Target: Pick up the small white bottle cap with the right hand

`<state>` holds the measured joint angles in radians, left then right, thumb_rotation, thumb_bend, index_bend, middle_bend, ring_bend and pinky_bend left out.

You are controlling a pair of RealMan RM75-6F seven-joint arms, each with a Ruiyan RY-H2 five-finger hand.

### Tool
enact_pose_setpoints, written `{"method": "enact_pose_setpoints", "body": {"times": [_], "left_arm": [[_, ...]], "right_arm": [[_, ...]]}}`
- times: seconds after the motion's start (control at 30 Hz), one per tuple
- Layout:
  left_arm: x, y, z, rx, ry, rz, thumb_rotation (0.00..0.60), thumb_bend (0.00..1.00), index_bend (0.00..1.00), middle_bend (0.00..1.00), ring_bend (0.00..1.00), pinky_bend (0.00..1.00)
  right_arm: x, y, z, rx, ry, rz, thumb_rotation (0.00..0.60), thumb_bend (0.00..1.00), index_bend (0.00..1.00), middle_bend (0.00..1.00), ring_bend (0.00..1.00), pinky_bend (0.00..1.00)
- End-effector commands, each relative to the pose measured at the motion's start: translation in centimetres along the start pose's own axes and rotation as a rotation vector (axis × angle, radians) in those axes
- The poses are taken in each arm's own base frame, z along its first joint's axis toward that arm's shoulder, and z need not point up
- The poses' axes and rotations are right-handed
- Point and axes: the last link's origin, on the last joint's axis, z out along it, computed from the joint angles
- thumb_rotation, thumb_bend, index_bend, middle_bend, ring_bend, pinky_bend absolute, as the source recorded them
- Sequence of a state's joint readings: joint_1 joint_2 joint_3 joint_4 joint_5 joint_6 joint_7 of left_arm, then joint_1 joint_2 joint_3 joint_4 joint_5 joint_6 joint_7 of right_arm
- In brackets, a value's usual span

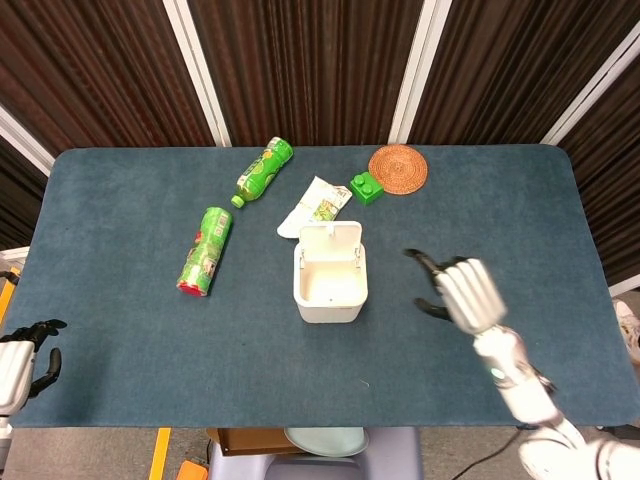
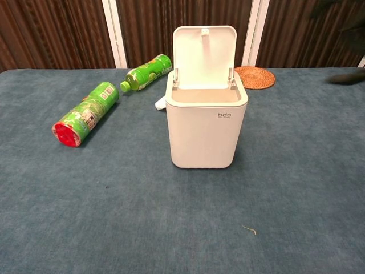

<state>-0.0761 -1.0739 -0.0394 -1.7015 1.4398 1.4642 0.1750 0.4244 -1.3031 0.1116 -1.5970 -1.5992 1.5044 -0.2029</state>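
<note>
Evidently, right hand (image 1: 465,292): hovered over the tabletop (image 1: 120,340) toward its right near part, well apart from the bin, fingers spread and nothing visible between them.
Left hand (image 1: 20,366): hung off the tabletop's near left corner; its fingers were loosely half-open, with nothing held.
Small white bottle cap: not visible in either view, neither on the blue cloth nor in a hand.
Bin (image 1: 330,282): white, at the tabletop's centre, lid tipped up; its white inside was too pale to tell whether a cap lay there.
Other things: green bottle (image 1: 263,170) and woven coaster (image 1: 398,168) near the far edge, green block (image 1: 366,187) just beside the coaster, snack packet (image 1: 315,204) behind the bin, green canister (image 1: 205,250) lying left of it.
Progress: judged most likely complete as shown, since the right hand had carried the cap to the bin and now held nothing; the cap had probably gone into the bin.
</note>
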Motion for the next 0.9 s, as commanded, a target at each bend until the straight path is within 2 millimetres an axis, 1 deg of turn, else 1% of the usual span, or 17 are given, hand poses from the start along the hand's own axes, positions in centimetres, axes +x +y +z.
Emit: {"method": "enact_pose_setpoints", "body": {"times": [0.03, 0.07, 0.1, 0.17, 0.2, 0.27, 0.33, 0.4, 0.43, 0.53, 0.67, 0.9], "left_arm": [[-0.1, 0.0, 0.0, -0.001, 0.002, 0.003, 0.600, 0.58, 0.32, 0.38, 0.39, 0.52], [-0.1, 0.1, 0.1, -0.002, -0.001, 0.008, 0.600, 0.58, 0.32, 0.38, 0.39, 0.52], [-0.2, 0.1, 0.1, -0.001, -0.002, 0.010, 0.600, 0.58, 0.32, 0.38, 0.39, 0.52], [-0.4, 0.1, 0.2, -0.001, -0.008, 0.018, 0.600, 0.58, 0.32, 0.38, 0.39, 0.52], [-0.4, 0.2, 0.2, -0.002, -0.010, 0.021, 0.600, 0.58, 0.32, 0.38, 0.39, 0.52], [-0.6, 0.3, 0.3, -0.008, -0.015, 0.026, 0.600, 0.58, 0.33, 0.38, 0.39, 0.52], [-0.7, 0.5, 0.4, -0.016, -0.017, 0.030, 0.600, 0.58, 0.33, 0.38, 0.39, 0.52], [-0.8, 0.6, 0.5, -0.025, -0.022, 0.035, 0.600, 0.58, 0.33, 0.38, 0.39, 0.52], [-0.9, 0.6, 0.5, -0.026, -0.024, 0.035, 0.600, 0.58, 0.33, 0.38, 0.39, 0.52], [-1.0, 0.6, 0.5, -0.026, -0.030, 0.036, 0.600, 0.58, 0.33, 0.38, 0.39, 0.52], [-0.9, 0.6, 0.4, -0.028, -0.026, 0.032, 0.600, 0.58, 0.33, 0.38, 0.39, 0.52], [-0.7, 0.5, 0.4, -0.022, -0.017, 0.028, 0.600, 0.58, 0.34, 0.38, 0.39, 0.52]], "right_arm": [[3.0, 4.4, -8.2, -0.171, 0.046, -0.219, 0.600, 0.11, 0.43, 0.84, 0.83, 0.85], [3.0, 5.2, -9.2, -0.214, 0.044, -0.227, 0.600, 0.11, 0.43, 0.78, 0.77, 0.82], [3.0, 5.8, -9.9, -0.247, 0.037, -0.225, 0.600, 0.11, 0.43, 0.72, 0.70, 0.79], [2.6, 6.9, -10.9, -0.303, 0.016, -0.201, 0.600, 0.11, 0.41, 0.56, 0.51, 0.73], [2.4, 7.4, -11.1, -0.325, -0.002, -0.190, 0.600, 0.11, 0.39, 0.52, 0.46, 0.71], [1.7, 8.2, -11.5, -0.367, -0.055, -0.169, 0.600, 0.11, 0.33, 0.37, 0.30, 0.52], [1.1, 8.5, -11.3, -0.374, -0.110, -0.164, 0.600, 0.11, 0.26, 0.26, 0.19, 0.32], [0.7, 8.6, -11.2, -0.367, -0.158, -0.162, 0.600, 0.11, 0.18, 0.18, 0.10, 0.20], [0.6, 8.6, -11.1, -0.365, -0.169, -0.167, 0.600, 0.11, 0.13, 0.14, 0.07, 0.17], [0.1, 8.5, -11.2, -0.355, -0.196, -0.165, 0.600, 0.11, 0.06, 0.08, 0.02, 0.16], [-0.6, 8.4, -11.2, -0.343, -0.245, -0.144, 0.600, 0.11, 0.00, 0.06, 0.00, 0.16], [-0.7, 8.2, -11.1, -0.318, -0.237, -0.113, 0.600, 0.11, 0.00, 0.05, 0.00, 0.16]]}}
